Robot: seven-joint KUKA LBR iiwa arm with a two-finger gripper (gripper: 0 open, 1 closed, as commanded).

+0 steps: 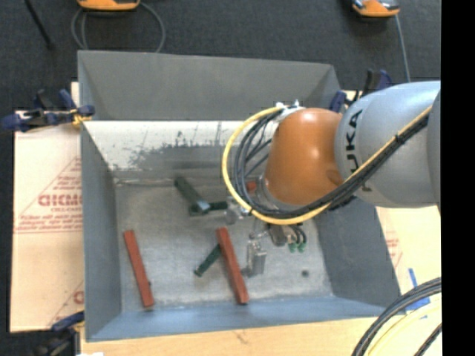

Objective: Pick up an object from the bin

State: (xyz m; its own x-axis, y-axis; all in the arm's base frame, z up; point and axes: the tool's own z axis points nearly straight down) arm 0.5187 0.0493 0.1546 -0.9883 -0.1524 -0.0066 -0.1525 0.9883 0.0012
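My gripper (256, 258) hangs low over the right middle of the bin floor, under the orange cover. Just to its left lies a long red stick (231, 265), running from the middle of the bin down toward the front wall. A short dark green stick (207, 261) lies slanted against that red stick's left side. Nothing shows in the gripper.
A second red stick (138, 268) lies along the left side of the floor. A dark green angled piece (194, 197) lies near the back wall. A small dark speck (305, 274) sits right of the gripper. The arm covers the bin's right back part.
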